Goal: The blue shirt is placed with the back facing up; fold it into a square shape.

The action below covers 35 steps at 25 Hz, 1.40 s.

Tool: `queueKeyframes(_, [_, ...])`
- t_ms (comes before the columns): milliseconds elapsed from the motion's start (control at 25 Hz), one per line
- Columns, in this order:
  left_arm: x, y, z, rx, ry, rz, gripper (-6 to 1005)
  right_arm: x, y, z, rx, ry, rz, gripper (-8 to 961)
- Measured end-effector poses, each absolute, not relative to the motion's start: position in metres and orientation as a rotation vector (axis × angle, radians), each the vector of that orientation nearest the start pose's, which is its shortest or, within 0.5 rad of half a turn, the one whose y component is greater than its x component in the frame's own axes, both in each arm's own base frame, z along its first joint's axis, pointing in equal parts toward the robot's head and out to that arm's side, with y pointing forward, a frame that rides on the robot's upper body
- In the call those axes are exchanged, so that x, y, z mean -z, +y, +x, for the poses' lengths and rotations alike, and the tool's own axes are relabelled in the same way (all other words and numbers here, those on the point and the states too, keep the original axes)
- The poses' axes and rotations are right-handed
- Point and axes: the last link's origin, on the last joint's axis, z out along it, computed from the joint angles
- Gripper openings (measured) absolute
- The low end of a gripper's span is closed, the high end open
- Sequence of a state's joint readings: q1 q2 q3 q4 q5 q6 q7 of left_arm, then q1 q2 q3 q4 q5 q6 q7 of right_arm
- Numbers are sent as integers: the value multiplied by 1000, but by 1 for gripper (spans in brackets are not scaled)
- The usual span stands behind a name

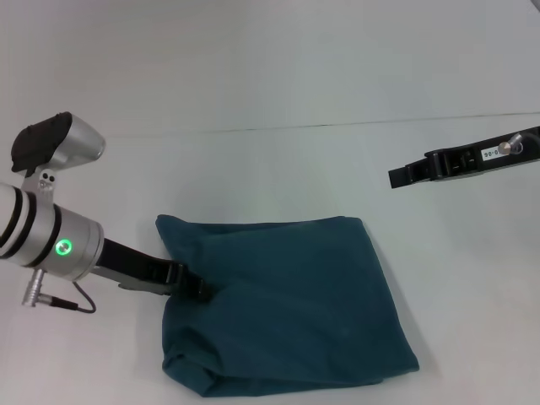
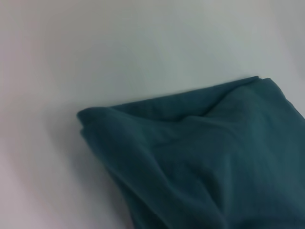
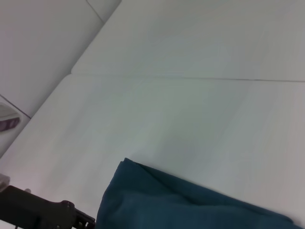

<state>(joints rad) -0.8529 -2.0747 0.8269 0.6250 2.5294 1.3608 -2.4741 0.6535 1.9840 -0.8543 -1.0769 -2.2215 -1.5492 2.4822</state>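
The blue shirt (image 1: 283,304) lies folded into a rough square on the white surface (image 1: 278,93), its plain side up, with soft rounded edges and a few shallow creases. No lettering shows on it.

The left gripper (image 1: 196,285) reaches in low from the shirt's left side, and its dark tip meets the shirt's left edge about halfway along that edge. The tip sits right at the cloth, touching or just overlapping the fold; whether the jaws are clenched on the fabric or released cannot be told, since the tip is a dark mass against the cloth. In the left wrist view only the shirt's (image 2: 209,162) layered corner shows, with none of that arm's own jaws in sight.

The right gripper (image 1: 396,176) hangs well apart from the shirt, beyond its far right corner and clear of the cloth. Its jaws look pressed together on nothing. The right wrist view shows a shirt (image 3: 181,205) corner near the left gripper (image 3: 81,220).
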Motion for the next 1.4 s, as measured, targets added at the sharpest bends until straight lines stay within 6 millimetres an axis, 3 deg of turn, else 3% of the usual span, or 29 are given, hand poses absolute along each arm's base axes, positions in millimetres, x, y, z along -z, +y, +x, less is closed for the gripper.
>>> queueKeyframes(280, [41,400,-210,-39,-1529,-2493,200,-81,393,208,-368,1390,-2425,-2])
queueKeyframes(640, [42,420,-194,-37,-1407,-2462,105,-81,393,209,-379,1376,-2425,0])
queueKeyframes(960, [26,426,-213,-80,-1437,-2354,56,-80,393,209,-378,1374,-2426,-1])
queueKeyframes(1400, [17,412,-232,-74,-1558,-2317,73,-79,396,203,-372,1354,-2444,0])
